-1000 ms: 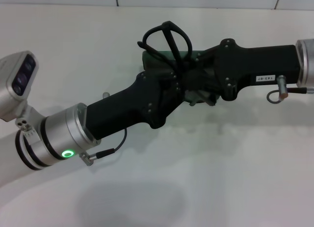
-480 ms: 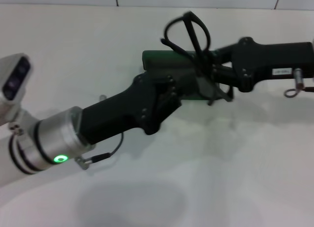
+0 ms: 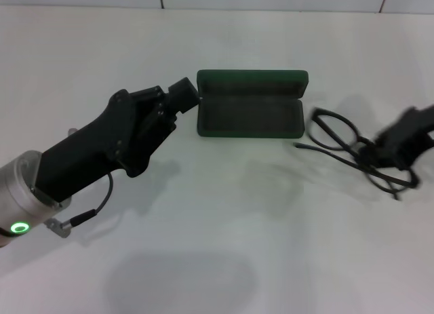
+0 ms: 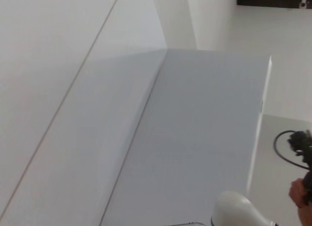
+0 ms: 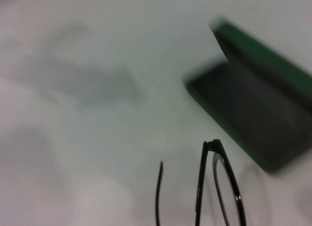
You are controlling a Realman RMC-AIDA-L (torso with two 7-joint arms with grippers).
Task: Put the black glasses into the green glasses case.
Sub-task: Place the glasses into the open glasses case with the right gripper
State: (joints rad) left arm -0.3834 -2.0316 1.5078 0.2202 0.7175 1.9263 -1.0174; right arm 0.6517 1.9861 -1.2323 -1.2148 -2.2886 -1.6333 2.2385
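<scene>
The green glasses case [image 3: 251, 114] lies open on the white table, lid standing at the far side, its dark inside bare. My right gripper [image 3: 399, 148] is at the far right of the head view, to the right of the case, shut on the black glasses [image 3: 359, 149], which hang low over the table with the lenses towards the case. The right wrist view shows the glasses [image 5: 201, 187] close by and the open case [image 5: 248, 113] beyond them. My left gripper [image 3: 184, 93] is just off the case's left end, apart from it.
The white table [image 3: 224, 219] spreads out in front of the case. A tiled wall edge runs along the back. The left wrist view shows only walls and room, none of the task's things.
Both arms have pulled away from over the case. The right gripper carried the glasses from above the case to its right and lower. The left arm drew back to the left.
</scene>
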